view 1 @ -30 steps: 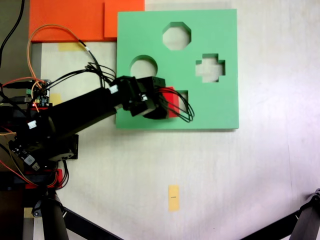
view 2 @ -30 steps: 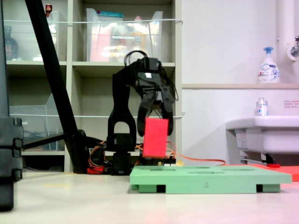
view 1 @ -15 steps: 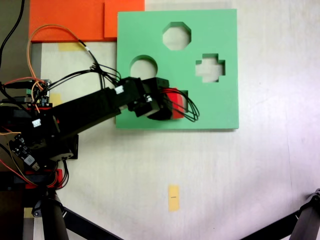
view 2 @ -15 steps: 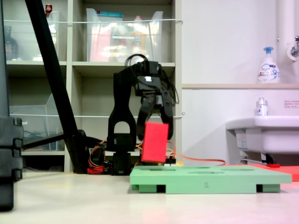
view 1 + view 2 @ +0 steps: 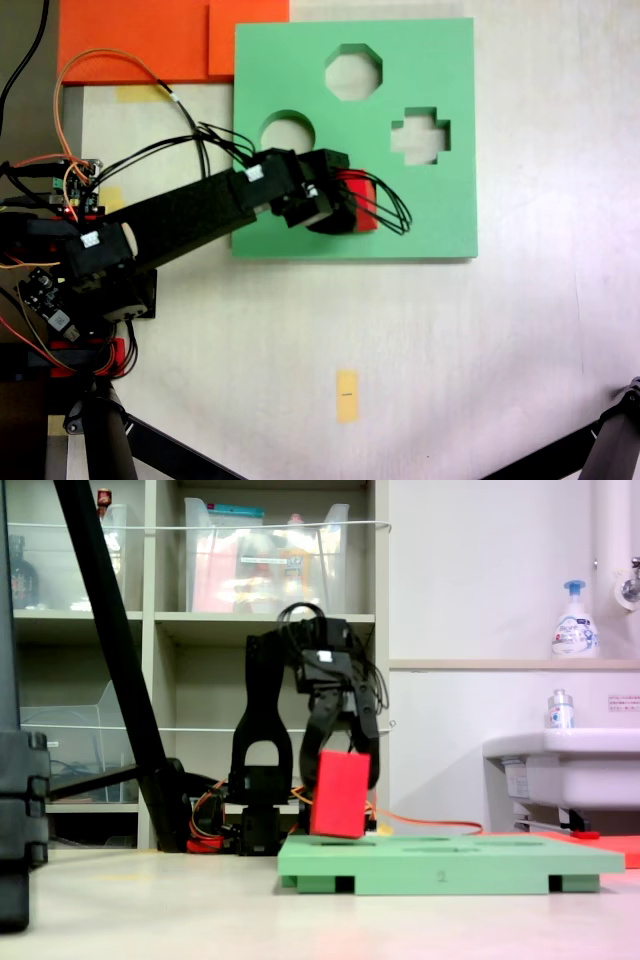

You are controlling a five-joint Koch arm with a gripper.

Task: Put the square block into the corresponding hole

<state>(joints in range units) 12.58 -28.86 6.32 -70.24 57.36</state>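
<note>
Block held in the pincer, red cuboid, pinched between the jaws and hanging just above the green foam board. In the second exterior view its long axis runs near vertical, top leaning slightly toward 1 o'clock; the lower edge sits close to the board's top face, contact not certain. In the first exterior view the block covers the square cut-out, so the hole itself is hidden; only red shows at the pincer's 3 o'clock side. Round cut-out lies at 11 o'clock from the pincer, cross-shaped cut-out at 2 o'clock, octagonal cut-out at 12. Judgement: the coming move turns on straightening the tilt, then going straight down. Yellow tape strip lies well apart on the worktop.
</note>
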